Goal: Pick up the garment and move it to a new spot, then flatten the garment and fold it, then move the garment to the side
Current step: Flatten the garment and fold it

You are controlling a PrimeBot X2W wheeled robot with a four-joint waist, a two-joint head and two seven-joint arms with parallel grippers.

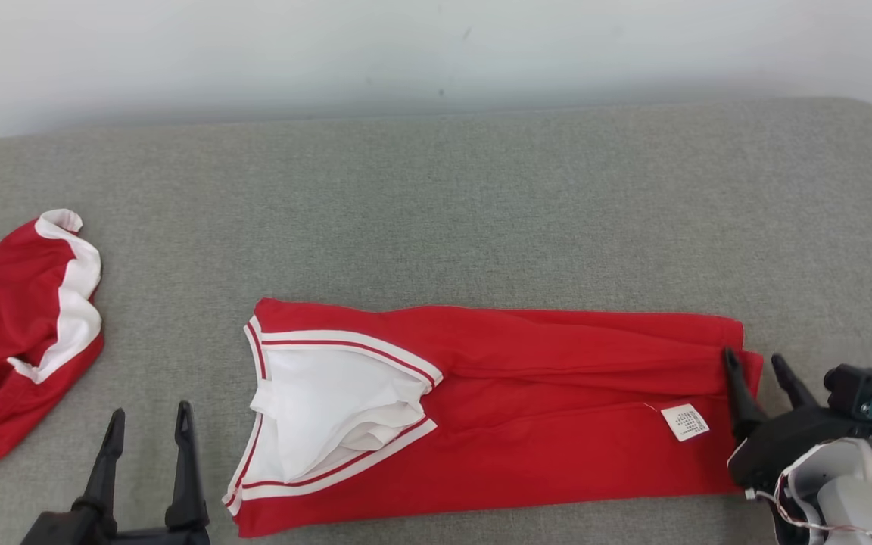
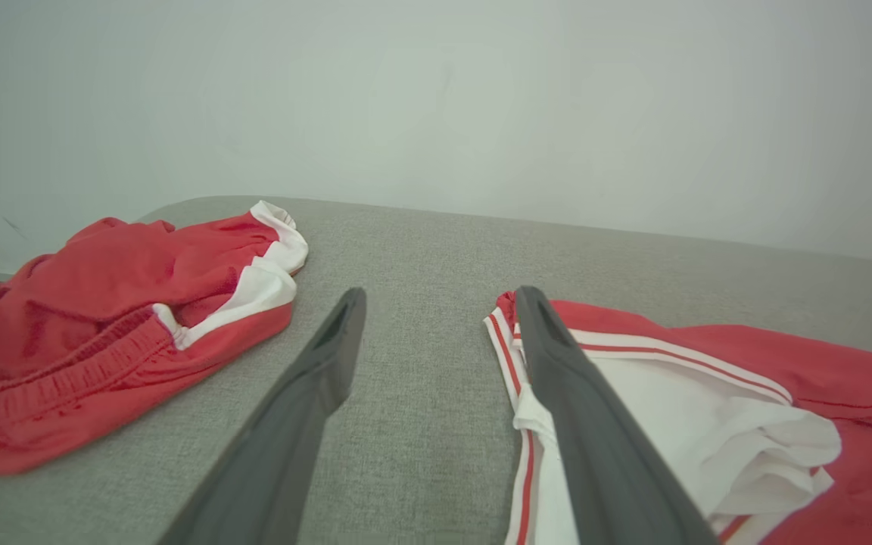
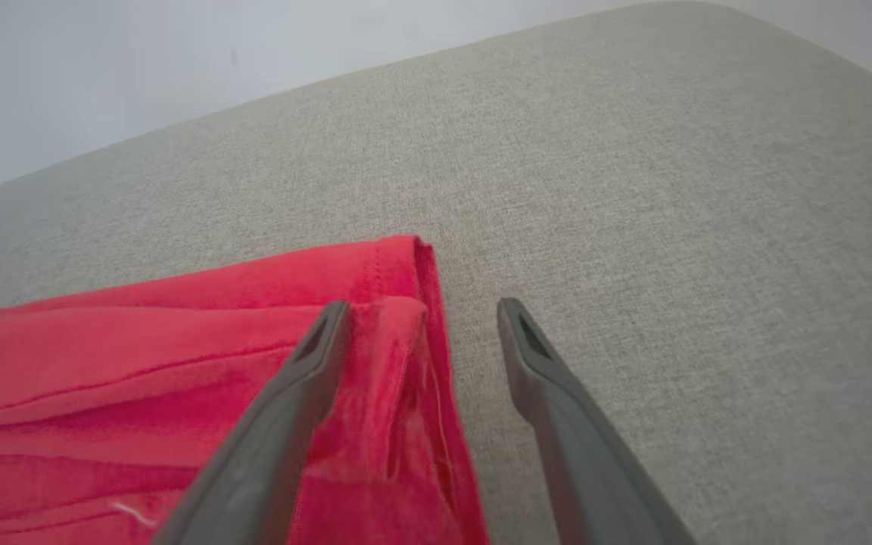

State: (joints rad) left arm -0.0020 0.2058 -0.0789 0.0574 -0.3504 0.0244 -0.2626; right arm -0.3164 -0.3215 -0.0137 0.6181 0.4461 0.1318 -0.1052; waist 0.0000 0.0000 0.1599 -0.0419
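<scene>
Likely a home: grey upholstered cushion (image 1: pixel 481 189) (white wall (image 1: pixel 406 45)).

Head camera looks down on the garment (image 1: pixel 557 454); wrist cameras view its opposite ends, low and close.

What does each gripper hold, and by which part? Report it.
Nothing is held. The left gripper stands open beside the garment, at the neck end. The right gripper stands open at the hem, not closed on the cloth.
</scene>
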